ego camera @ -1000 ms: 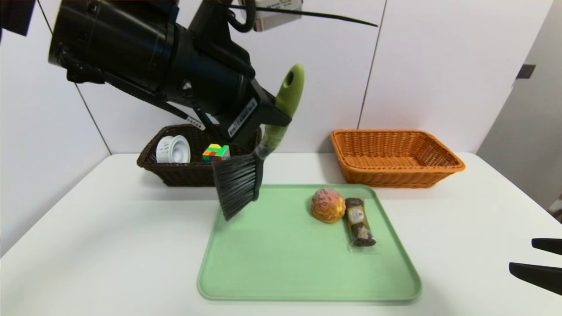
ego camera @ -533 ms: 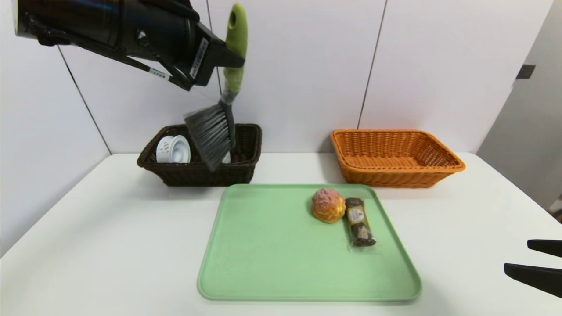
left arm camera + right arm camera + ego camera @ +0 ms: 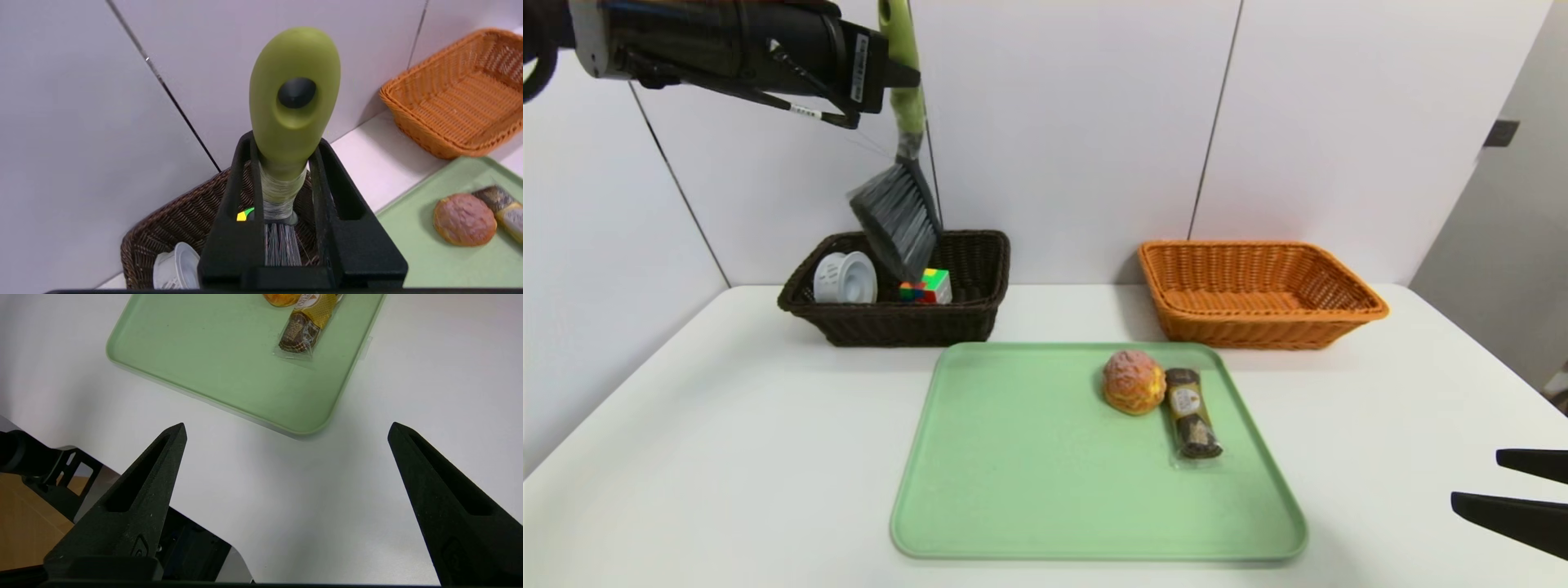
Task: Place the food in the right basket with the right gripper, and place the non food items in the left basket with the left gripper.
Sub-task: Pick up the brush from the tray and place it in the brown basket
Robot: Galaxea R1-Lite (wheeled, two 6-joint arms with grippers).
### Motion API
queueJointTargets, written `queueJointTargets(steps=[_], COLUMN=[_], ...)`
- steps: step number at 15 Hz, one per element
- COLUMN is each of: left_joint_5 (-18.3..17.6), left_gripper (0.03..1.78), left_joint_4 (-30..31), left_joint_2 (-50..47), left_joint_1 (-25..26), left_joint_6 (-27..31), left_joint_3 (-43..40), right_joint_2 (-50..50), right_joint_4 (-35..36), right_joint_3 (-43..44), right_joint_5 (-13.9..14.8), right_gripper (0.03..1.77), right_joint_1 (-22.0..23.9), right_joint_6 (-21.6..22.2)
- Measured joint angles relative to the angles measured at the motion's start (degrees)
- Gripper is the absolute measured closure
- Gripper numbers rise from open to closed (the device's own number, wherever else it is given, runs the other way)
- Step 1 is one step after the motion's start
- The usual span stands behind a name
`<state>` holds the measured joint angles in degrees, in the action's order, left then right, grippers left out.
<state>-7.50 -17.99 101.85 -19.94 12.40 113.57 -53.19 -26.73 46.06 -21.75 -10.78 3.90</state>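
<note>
My left gripper is shut on the green handle of the brush, which hangs bristles-down above the left basket. That dark basket holds the white spool and the puzzle cube. On the green tray lie the bumpy bun and the wrapped brown snack. The orange right basket stands behind the tray with nothing in it. My right gripper hovers open at the table's front right.
A white wall with dark seams rises right behind both baskets. In the right wrist view, the white table ends at its near edge with the robot's dark base below it.
The left arm has carried the brush up and to the left, from over the tray's back-left corner to above the dark basket. The right gripper has barely shifted.
</note>
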Motion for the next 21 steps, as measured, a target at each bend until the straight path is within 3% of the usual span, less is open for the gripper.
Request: queueJointTargets(steps=[3,7,14,21], left_joint_5=[-1.6,-7.5,-8.2,-9.6], left_gripper=[1.45,1.45,1.45,1.45], left_joint_4=[3.1,4.3,9.6,11.4], left_joint_2=[2.2,5.0,9.0,11.8], left_joint_1=[2.9,6.6,11.9,12.8], left_joint_6=[-7.4,-16.4,-24.2,-31.8], left_joint_3=[0.0,0.0,0.0,0.0], right_joint_2=[-0.1,-0.1,0.1,0.1], right_joint_4=[-0.1,0.0,0.0,0.0], right_joint_3=[0.0,-0.9,-1.7,-2.0], right_joint_5=[0.0,0.1,0.2,0.2], right_gripper=[0.1,0.1,0.1,0.1], right_joint_1=[0.0,0.0,0.2,0.1], right_joint_6=[0.0,0.0,0.0,-0.1])
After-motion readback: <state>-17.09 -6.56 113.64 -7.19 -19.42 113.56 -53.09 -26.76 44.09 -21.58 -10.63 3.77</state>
